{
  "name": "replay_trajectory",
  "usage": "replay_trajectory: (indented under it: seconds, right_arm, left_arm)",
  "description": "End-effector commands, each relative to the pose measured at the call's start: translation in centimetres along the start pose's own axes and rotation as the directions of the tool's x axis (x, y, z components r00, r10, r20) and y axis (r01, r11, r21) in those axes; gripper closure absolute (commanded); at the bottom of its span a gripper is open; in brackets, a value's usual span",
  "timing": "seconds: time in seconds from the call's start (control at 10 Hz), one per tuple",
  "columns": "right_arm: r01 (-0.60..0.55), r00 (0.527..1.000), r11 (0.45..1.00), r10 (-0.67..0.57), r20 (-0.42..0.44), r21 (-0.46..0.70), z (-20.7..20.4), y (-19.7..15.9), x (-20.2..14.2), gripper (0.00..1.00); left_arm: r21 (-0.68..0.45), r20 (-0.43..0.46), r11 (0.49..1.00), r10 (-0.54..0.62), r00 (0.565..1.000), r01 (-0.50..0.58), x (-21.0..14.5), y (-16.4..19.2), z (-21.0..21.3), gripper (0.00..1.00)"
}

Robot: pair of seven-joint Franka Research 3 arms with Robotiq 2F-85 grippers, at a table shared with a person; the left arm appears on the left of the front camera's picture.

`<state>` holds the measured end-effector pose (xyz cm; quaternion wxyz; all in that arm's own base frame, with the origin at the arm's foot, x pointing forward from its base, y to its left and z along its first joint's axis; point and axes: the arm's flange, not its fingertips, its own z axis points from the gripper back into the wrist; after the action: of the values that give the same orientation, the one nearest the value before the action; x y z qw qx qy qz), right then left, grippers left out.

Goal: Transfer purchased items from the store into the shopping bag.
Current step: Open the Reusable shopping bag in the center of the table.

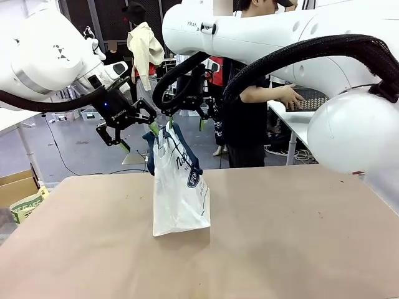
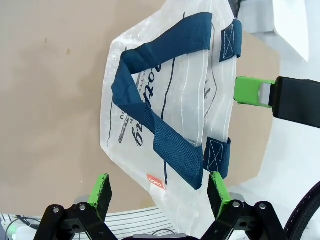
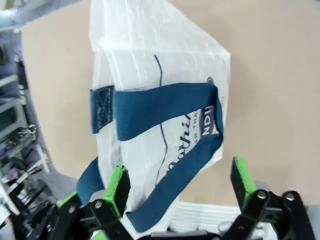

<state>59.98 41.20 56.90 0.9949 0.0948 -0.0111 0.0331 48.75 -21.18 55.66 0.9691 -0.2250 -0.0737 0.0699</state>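
Brown bench (image 1: 299, 249) is occupied centrally by the upright shopping bag (image 1: 179, 202); above it, left tool (image 1: 138, 138) and right tool (image 1: 186, 124) are held wide open, empty.

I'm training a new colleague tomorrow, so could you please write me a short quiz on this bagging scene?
1. True or false: the left gripper is shut on the bag.
2. What colour are the bag's handles? A red, B navy, C green.
3. What does the bag stand on?
Key: 1 false, its jaws stand open. 2 B. 3 the table.
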Motion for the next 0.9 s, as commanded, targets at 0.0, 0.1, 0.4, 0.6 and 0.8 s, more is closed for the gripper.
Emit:
replay_trajectory:
  seconds: [0.0, 0.1, 0.4, 0.6, 0.8]
  right_arm:
    - [-0.038, 0.999, 0.999, 0.038, 0.028, -0.007, 0.7, 0.7, 0.1, 0.0]
    - [-0.046, 0.999, 0.999, 0.046, 0.024, -0.006, 0.5, 0.9, 0.0, 0.0]
    - [-0.048, 0.999, 0.999, 0.047, -0.007, -0.008, 0.0, 0.7, -0.1, 0.0]
    - [-0.046, 0.998, 0.999, 0.046, -0.032, 0.003, -0.6, 0.0, -0.5, 0.0]
    - [-0.048, 0.996, 0.998, 0.049, -0.068, 0.03, -1.5, -0.8, -0.8, 0.0]
  left_arm:
    - [-0.035, -0.019, 0.999, -0.02, 1.0, 0.019, 0.6, 0.0, 0.3, 0.0]
    - [-0.041, -0.024, 0.999, -0.02, 0.999, 0.019, 0.6, 0.0, 0.2, 0.0]
    - [-0.052, -0.027, 0.999, -0.015, 1.0, 0.013, 0.8, 0.0, -0.1, 0.0]
    - [-0.053, -0.031, 0.998, -0.022, 0.999, 0.021, 1.0, -0.2, -0.4, 0.0]
    - [-0.056, -0.036, 0.998, -0.026, 0.999, 0.024, 1.5, -0.5, -0.7, 0.0]
